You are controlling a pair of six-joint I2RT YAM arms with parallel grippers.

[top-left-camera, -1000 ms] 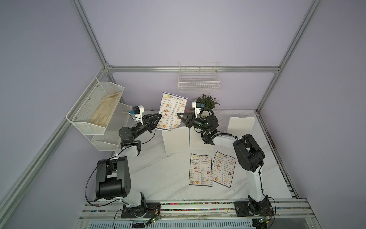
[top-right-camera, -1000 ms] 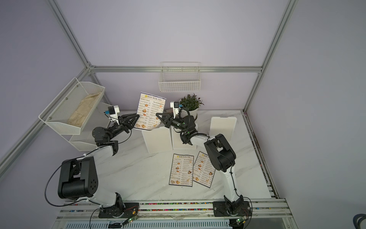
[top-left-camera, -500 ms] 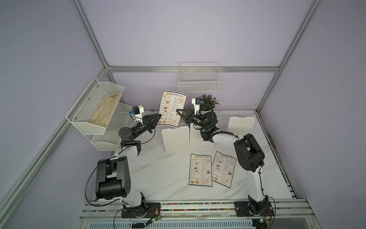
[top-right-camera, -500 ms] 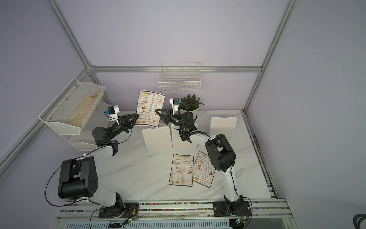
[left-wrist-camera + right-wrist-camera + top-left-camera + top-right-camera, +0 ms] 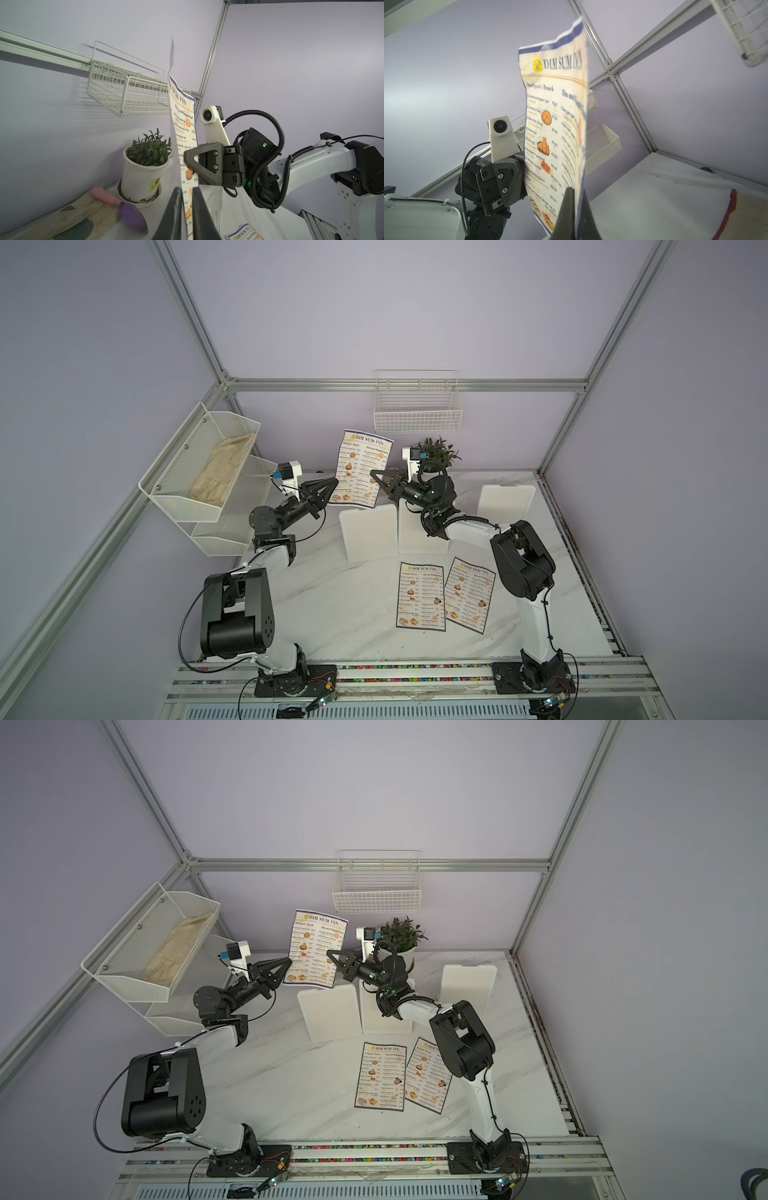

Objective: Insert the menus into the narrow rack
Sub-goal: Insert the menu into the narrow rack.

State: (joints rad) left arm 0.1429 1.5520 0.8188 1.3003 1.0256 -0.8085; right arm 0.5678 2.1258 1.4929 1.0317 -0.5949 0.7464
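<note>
One menu (image 5: 360, 466) hangs upright in the air in front of the back wall, below the narrow rack (image 5: 417, 408), a white wire basket fixed to that wall. My right gripper (image 5: 372, 473) is shut on the menu's right edge (image 5: 556, 116). My left gripper (image 5: 336, 482) is at its left edge. In the left wrist view its fingers (image 5: 178, 199) stand close on either side of the sheet (image 5: 185, 128) with a narrow gap. I cannot tell if they press it. Two more menus (image 5: 420, 596) (image 5: 469, 595) lie flat on the table near the right arm.
A potted plant (image 5: 436, 452) stands behind the right gripper. White upright panels (image 5: 368, 537) (image 5: 505, 499) stand mid-table. A two-tier mesh shelf (image 5: 199, 464) holding a beige cloth hangs at the left wall. A pink-handled purple trowel (image 5: 124, 209) lies on a wooden board by the plant.
The right gripper has lifted the menu a little higher and further back. The left gripper's jaws have narrowed around the menu's left edge.
</note>
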